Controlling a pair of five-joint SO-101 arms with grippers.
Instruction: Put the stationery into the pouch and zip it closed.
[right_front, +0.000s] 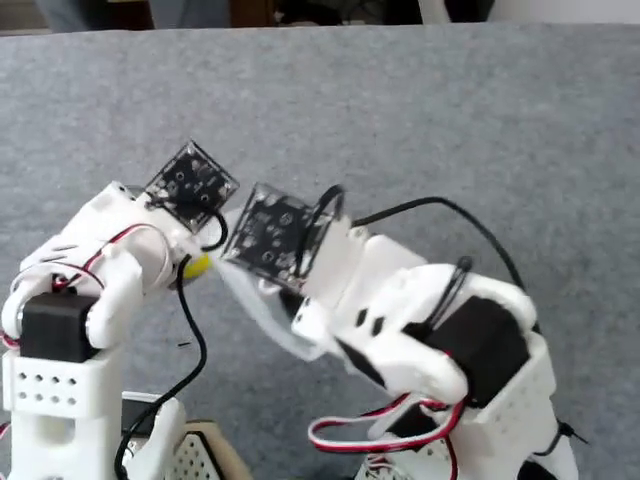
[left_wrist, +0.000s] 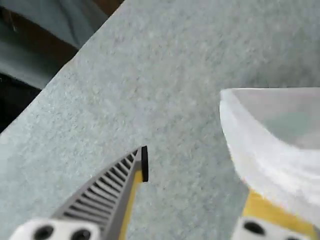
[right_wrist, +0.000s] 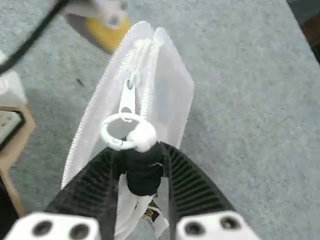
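Fixed overhead camera, set behind the bases of the white plastic left arm and right arm, looks down and forward across the grey felt-like table cover. Left wrist camera rides low, sighting past its grey-ribbed, yellow-backed gripper onto that cover — one end of the translucent white plastic zip pouch looms close. Right wrist camera peers down its black ribbed gripper along the pouch's zip line, very near. All three views share pouch and cover.
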